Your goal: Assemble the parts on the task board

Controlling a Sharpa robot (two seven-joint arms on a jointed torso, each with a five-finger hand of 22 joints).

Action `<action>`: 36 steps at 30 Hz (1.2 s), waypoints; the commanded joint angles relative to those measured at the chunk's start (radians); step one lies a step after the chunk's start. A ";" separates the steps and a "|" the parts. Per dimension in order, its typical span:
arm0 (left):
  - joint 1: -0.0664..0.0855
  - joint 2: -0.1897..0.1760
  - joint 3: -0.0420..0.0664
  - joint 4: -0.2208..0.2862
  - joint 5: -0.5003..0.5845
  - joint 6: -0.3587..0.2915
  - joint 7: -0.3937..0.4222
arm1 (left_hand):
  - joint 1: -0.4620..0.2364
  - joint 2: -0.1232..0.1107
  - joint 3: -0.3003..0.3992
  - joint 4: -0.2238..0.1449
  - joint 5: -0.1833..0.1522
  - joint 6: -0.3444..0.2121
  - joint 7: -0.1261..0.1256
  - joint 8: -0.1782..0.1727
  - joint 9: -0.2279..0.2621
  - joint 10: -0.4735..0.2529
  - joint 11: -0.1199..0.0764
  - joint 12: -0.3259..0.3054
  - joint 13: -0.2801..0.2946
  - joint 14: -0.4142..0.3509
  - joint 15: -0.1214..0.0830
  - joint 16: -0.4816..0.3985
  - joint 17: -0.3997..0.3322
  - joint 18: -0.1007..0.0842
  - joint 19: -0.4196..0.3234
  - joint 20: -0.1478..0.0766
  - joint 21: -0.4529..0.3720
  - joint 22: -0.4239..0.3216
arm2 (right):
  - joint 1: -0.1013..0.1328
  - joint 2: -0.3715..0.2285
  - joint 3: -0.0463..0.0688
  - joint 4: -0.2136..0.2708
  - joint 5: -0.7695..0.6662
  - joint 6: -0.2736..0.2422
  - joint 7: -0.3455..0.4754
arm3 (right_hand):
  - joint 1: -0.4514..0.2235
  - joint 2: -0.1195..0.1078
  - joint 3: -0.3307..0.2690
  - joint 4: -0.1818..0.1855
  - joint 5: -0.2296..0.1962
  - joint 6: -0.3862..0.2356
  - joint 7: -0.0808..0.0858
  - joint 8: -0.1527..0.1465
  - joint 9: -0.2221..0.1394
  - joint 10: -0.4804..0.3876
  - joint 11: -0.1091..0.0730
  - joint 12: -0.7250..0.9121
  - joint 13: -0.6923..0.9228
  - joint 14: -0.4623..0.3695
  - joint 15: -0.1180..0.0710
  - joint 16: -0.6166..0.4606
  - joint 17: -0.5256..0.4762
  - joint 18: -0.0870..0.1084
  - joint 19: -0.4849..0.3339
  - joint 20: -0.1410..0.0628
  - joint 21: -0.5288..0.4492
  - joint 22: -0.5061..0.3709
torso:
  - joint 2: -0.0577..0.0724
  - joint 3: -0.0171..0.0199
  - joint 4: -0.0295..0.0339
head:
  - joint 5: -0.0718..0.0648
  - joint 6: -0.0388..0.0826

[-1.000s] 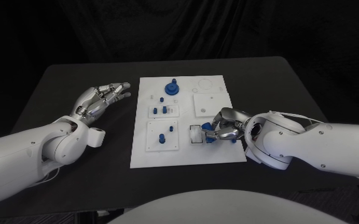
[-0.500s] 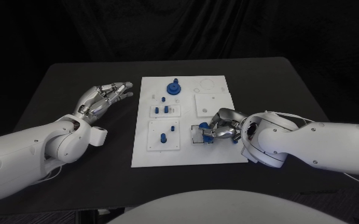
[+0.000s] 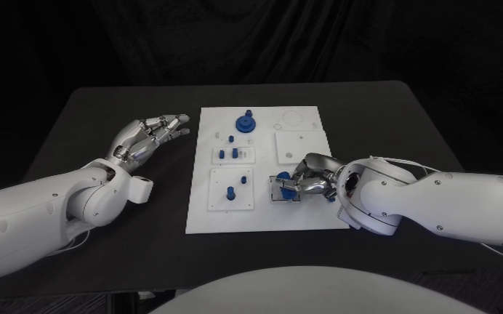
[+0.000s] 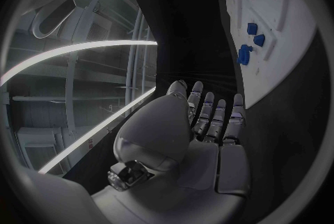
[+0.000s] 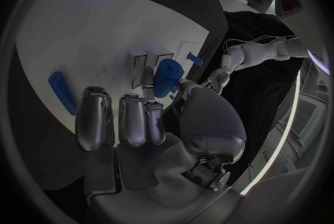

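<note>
The right silver hand (image 3: 304, 180) pinches a small blue plastic part (image 5: 167, 77) at the near right of the flat white task board (image 3: 304, 218). Lower it slowly, straight into its slot. The left silver hand (image 3: 147, 137) rests released over the black tabletop (image 3: 94, 118).

- The task board (image 3: 262, 216) lies in the middle of the table (image 3: 126, 248).
- The left hand (image 3: 150, 137) is over the table, to the left of the board and apart from it.
- The right hand (image 3: 306, 180) is over the near right part of the board and pinches a part (image 5: 167, 78).
- Another part (image 5: 63, 92) lies flat on the board just beside the right hand.
- A round part (image 3: 244, 123) stands at the far side of the board.
</note>
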 commanded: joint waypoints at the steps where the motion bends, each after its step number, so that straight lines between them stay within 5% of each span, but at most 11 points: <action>1: -0.001 0.002 0.001 0.001 0.004 0.014 0.084 | 0.009 -0.002 0.006 -0.001 0.006 -0.001 0.006 0.004 0.000 0.000 0.010 0.004 0.001 0.007 0.000 0.003 0.001 -0.002 0.009 0.000 0.006 0.001 | 0.001 0.002 0.000 -0.001 -0.005 0.021 -0.001 | -0.011 0.005 -0.016 0.000 -0.030 0.002 0.008 -0.007 -0.002 0.106 0.007 0.003 0.263 0.048 0.008 -0.004 -0.002 -0.012 0.033 0.007 -0.005 0.196 | 0.000 0.0001 -0.0013 | 0.005 0.000; 14: -0.002 0.003 0.001 0.000 0.004 0.017 0.079 | 0.016 -0.002 0.011 -0.001 0.009 0.000 0.008 0.004 -0.001 0.001 0.013 0.004 0.002 0.010 0.003 0.008 0.002 -0.003 0.011 0.001 0.007 0.001 | 0.001 0.006 0.001 -0.006 -0.005 0.006 0.014 | -0.100 0.060 -0.090 0.005 -0.160 0.003 0.010 -0.022 -0.001 0.106 0.010 0.003 0.263 0.047 0.010 -0.006 -0.010 -0.011 0.031 0.009 -0.009 0.195 | 0.000 0.0012 -0.0012 | 0.005 0.000; 22: -0.003 0.004 0.001 -0.002 0.004 0.020 0.077 | 0.016 -0.002 0.011 -0.001 0.009 0.000 0.008 0.004 -0.001 0.001 0.013 0.004 0.002 0.010 0.003 0.008 0.002 -0.003 0.011 0.001 0.007 0.001 | 0.001 -0.002 0.001 -0.003 -0.005 -0.015 0.043 | -0.113 0.066 -0.110 0.002 -0.146 0.005 0.010 -0.023 0.001 0.106 0.009 0.003 0.263 0.047 0.010 -0.005 -0.008 -0.011 0.031 0.009 -0.009 0.195 | -0.001 0.0011 -0.0012 | 0.010 0.000; 26: -0.003 0.004 0.001 -0.003 0.004 0.021 0.076 | 0.018 -0.003 0.012 -0.001 0.009 0.000 0.009 0.005 -0.001 0.002 0.014 0.004 0.002 0.013 0.005 0.010 0.002 -0.004 0.012 0.001 0.007 0.002 | 0.001 -0.007 0.001 0.001 -0.016 -0.029 0.066 | -0.062 0.063 -0.120 -0.004 -0.107 0.007 0.008 -0.016 0.010 0.106 0.008 0.003 0.263 0.048 0.009 -0.002 -0.004 -0.011 0.032 0.008 -0.006 0.196 | 0.000 0.0010 -0.0021 | 0.010 0.000; 36: -0.006 0.002 0.001 -0.003 0.004 0.023 0.078 | 0.022 -0.004 0.014 -0.001 0.011 0.001 0.010 0.005 -0.001 0.004 0.017 0.004 0.002 0.017 0.008 0.015 0.003 -0.005 0.015 0.001 0.009 0.005 | 0.004 -0.048 0.001 0.044 -0.074 -0.084 0.140 | 0.064 0.049 -0.158 -0.010 -0.103 -0.026 0.002 0.055 0.071 0.106 0.003 0.003 0.263 0.050 0.005 0.006 0.008 -0.013 0.035 0.004 0.003 0.199 | -0.001 0.0020 -0.0032 | 0.017 0.000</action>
